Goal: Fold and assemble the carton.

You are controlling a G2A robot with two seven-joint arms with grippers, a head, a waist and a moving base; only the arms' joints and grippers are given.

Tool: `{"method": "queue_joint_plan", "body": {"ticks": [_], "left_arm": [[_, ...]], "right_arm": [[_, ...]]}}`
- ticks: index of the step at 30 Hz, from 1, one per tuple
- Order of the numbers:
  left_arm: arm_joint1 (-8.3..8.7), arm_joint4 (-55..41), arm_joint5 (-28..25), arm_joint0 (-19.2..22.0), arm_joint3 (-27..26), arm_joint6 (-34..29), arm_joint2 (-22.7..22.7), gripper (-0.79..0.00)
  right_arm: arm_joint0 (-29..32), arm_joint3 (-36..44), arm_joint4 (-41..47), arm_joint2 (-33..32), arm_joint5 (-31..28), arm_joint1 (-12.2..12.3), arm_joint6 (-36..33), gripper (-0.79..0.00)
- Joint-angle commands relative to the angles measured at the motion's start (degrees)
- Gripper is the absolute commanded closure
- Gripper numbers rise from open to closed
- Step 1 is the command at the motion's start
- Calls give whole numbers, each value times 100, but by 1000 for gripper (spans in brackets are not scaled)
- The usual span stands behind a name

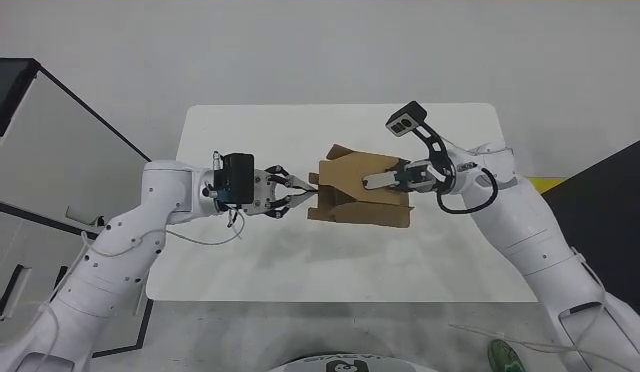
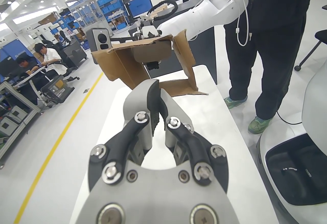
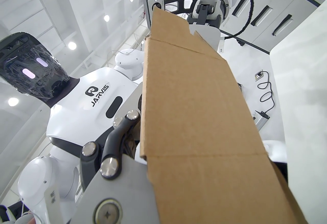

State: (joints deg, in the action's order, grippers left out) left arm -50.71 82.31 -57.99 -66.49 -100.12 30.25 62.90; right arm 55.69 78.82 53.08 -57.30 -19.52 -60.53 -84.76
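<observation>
1. Top view: the carton (image 1: 357,194) is hanging over the middle of the white table (image 1: 250,262). It is partly opened from flat into a skewed brown sleeve, and its end flaps are sticking out unfolded. By my judgement the job is running at an early-to-middle stage. The body is being squared up, while folding the flaps in and closing the ends is yet to be done. The right gripper (image 1: 385,181) is lying along the upper panel from one end, and the left gripper (image 1: 300,195) is meeting the opposite end at a flap edge.

2. Left wrist view: the left gripper (image 2: 156,87) is showing its pads pressed together, right at the near lower flap. I cannot tell whether any cardboard is caught between them. The carton (image 2: 127,66) is hanging raised and tilted, with its open end facing this way and one loose flap sticking out above the table. The right gripper is pinching the upper panel, one finger inside and one outside.

3. Right wrist view: a plain corrugated panel of the carton (image 3: 194,107) is running lengthwise away from the right claw that is clamping it. It is showing clean crease lines and a notched flap at the far end.
</observation>
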Motion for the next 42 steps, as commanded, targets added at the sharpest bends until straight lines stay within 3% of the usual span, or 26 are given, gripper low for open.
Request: {"method": "queue_joint_plan", "body": {"ticks": [1,15,42], "left_arm": [[2,-5,-1,-9,-11,-8,10,0],[30,-69,-1,-157,68,-151,255,0],[38,-38,-1,128,23,105,-296,0]], "right_arm": [[23,16,-14,-39,-3,-7,4,0],[168,145,-133,-276,13,-55,-12,0],[135,35,-200,-185,81,-252,-81,0]]}}
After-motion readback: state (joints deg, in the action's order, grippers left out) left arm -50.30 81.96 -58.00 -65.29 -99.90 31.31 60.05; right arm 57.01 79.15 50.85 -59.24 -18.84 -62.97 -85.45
